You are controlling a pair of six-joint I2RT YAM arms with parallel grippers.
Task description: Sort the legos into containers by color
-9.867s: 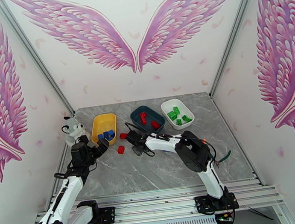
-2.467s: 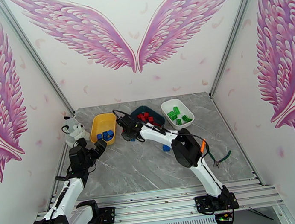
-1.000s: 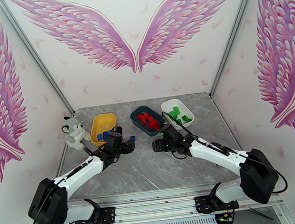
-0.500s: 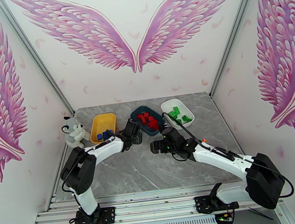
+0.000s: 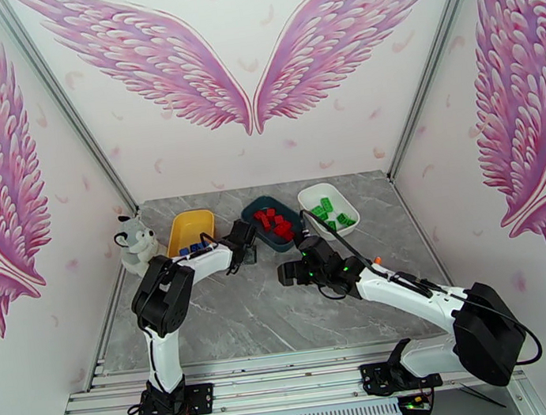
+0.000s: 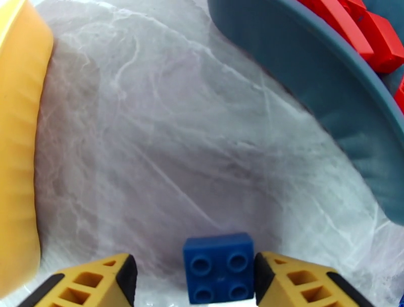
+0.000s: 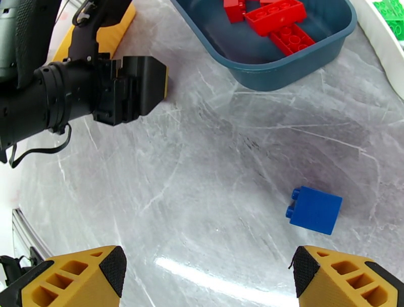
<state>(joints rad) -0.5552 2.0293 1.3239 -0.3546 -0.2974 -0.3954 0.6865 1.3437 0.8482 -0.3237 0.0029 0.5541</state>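
Far left, a plush husky [image 5: 136,245] sits off the job; beside it the yellow tray [image 5: 188,229] holds a few blue legos [image 5: 192,249] at its near end. Next along, the left gripper [image 5: 247,254] is down on the grey table [image 5: 287,322] in the gap between the yellow tray and the teal tray [image 5: 253,224]; its wrist view shows the fingers part-way in, straddling a 2-by-2 blue brick [image 6: 218,267] that stands studs up; one finger [image 6: 283,275] looks to be at the brick's side, the other [image 6: 108,280] is apart from it, so nothing is gripped yet. The teal tray carries the red legos [image 5: 273,222]. Right of that, the right gripper [image 5: 289,272] hangs with its jaws spread wide and nothing in them; below it a 2nd blue brick [image 7: 314,209] lies on its side on the table, just short of the teal tray [image 7: 283,75]. Far right, the white tray [image 5: 310,196] holds the green legos [image 5: 328,212]. I'd reckon these bricks light, rigid and smooth-walled, so apt to twist or squirt out of an off-centre pinch; best taken across 2 opposite flat walls, low and square, not over the studs.
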